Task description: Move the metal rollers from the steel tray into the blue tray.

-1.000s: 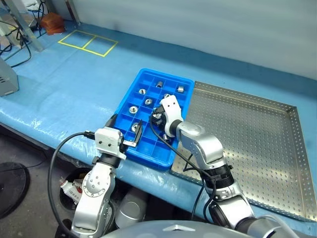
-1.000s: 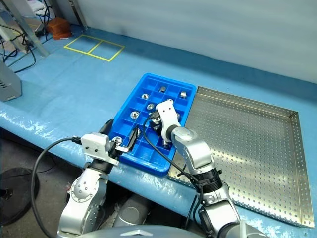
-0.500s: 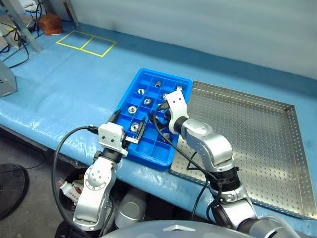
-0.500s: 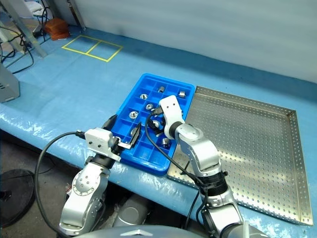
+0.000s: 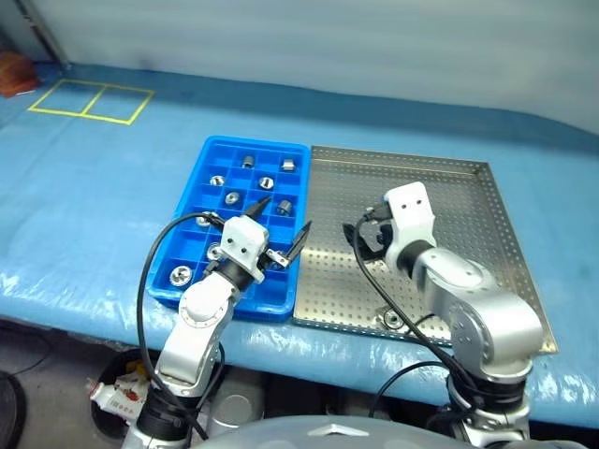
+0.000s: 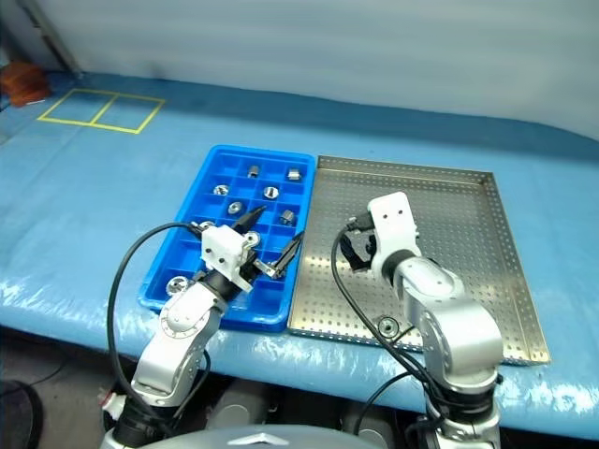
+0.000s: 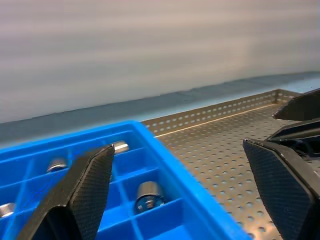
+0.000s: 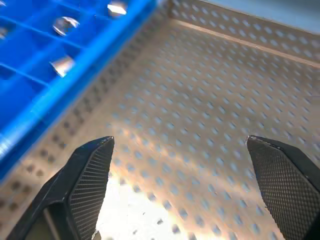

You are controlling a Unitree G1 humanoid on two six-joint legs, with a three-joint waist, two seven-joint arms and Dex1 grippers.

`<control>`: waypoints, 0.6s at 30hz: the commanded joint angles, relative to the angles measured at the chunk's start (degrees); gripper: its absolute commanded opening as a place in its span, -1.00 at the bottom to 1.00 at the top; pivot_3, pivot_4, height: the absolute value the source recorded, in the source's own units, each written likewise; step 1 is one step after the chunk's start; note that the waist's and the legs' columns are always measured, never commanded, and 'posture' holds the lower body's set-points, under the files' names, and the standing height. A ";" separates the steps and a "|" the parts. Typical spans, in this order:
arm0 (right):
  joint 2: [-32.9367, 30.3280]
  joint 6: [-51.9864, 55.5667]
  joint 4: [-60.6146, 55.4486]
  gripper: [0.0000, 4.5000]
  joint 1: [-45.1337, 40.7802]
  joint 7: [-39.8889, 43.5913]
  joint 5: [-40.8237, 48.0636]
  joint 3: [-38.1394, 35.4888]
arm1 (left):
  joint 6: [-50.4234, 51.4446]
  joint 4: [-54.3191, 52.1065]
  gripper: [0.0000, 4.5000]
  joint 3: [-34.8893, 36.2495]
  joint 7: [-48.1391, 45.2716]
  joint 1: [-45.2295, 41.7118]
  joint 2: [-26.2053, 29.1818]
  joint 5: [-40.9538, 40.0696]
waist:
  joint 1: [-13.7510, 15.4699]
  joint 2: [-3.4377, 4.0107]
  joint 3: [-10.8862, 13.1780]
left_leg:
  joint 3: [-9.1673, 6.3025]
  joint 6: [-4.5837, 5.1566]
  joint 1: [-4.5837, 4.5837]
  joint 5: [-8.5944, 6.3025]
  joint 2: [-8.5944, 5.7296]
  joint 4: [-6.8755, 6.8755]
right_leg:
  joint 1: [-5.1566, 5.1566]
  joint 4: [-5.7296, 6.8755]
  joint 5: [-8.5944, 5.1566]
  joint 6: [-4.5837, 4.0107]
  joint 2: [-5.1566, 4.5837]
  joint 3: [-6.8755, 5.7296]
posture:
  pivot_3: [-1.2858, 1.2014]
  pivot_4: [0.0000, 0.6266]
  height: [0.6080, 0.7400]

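Over the steel tray (image 5: 468, 201) is where your right tool (image 5: 360, 238) now hangs, its two black fingers spread wide with nothing between them. A second ago it was half closed above the middle compartments of the blue tray (image 5: 208, 154), so it has let go and swung back across. The head camera has also turned, so don't read the shift of both trays as movement on the counter (image 5: 112, 178). To my eye that means one more piece is delivered and you are on the return leg. Your left tool (image 5: 281, 224) is likewise spread and empty, hovering over the blue tray's right-hand compartments beside the steel tray's rim. Most of the metal rollers (image 5: 267, 182) sit one to a compartment: several in the far rows and two near the front left corner. Some show their bore upward; others seem tipped, though I can't be sure. What looks like the last roller (image 5: 394, 320) lies on the perforated sheet close to the steel tray's near rim. Its hollow centre appears to face up, so its axis stands upright and no side points anywhere useful.
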 commanded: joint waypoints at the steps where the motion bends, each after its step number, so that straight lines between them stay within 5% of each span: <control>1: 2.66 8.44 -6.70 0.98 0.57 -1.73 -0.62 -3.81 | -1.41 0.74 1.00 -1.42 -2.22 -1.53 -0.46 -1.51 | -2.23 0.01 -0.01 | 0.00 0.00 0.03 0.00 0.00 -0.03 | 0.01 0.02 0.00 0.00 0.00 0.01 | 0.06 -0.52 1.00; 6: 4.99 9.81 -9.42 0.98 4.10 -2.29 0.82 -5.68 | -1.71 2.15 1.00 -2.66 -3.60 -1.86 -1.52 -2.28 | -5.70 0.03 -0.01 | -0.05 0.00 0.32 0.00 0.02 -0.02 | 0.26 0.06 -0.02 -0.02 0.02 0.01 | 0.03 -0.52 1.00; 18: 5.10 9.81 -11.90 0.98 14.71 -4.29 10.34 -6.56 | -1.11 -0.30 1.00 -5.26 -14.26 2.14 3.63 -8.94 | -7.23 0.02 -0.01 | 0.12 0.02 0.73 0.00 0.29 -0.04 | 0.57 0.06 -0.30 0.05 -0.04 0.24 | 0.03 -0.52 1.00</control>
